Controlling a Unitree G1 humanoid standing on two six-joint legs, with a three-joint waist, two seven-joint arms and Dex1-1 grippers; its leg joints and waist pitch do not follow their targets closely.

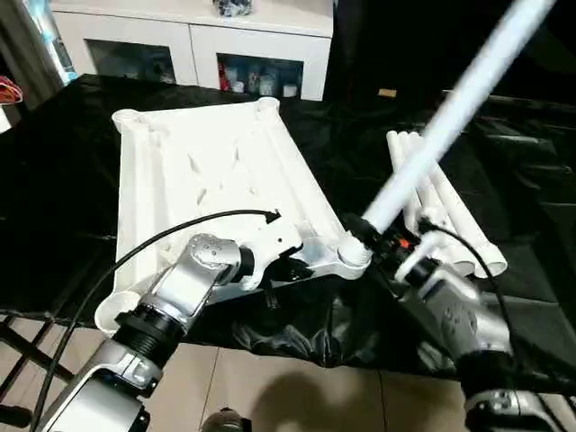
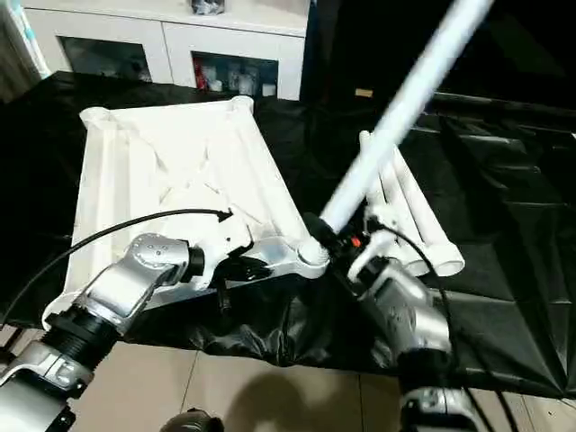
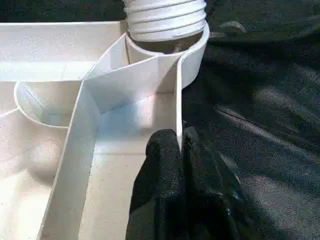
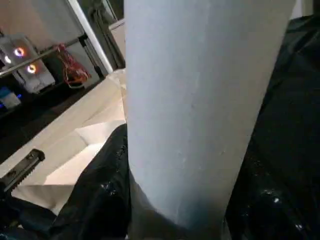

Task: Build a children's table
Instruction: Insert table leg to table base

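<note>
Nearby, spare legs [image 1: 441,211] beside tabletop [image 1: 193,40].

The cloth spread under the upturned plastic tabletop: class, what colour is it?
Black: the glossy cloth under the white tabletop, clearest in the left eye view.

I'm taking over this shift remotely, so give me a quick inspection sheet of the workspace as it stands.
Surface: black cloth, wrinkled, covering the work table.
Job's things: table top lies underside up; one leg tilted, its threaded end at the near corner socket; spare legs lie beside the top.
Clutter: nothing seen.
Grippers: left gripper shut on the table top's rim near that socket; right gripper closed around the tilted leg.
Cables: black cable loops over the left forearm.
Surroundings: white cabinet with glass doors behind.
</note>
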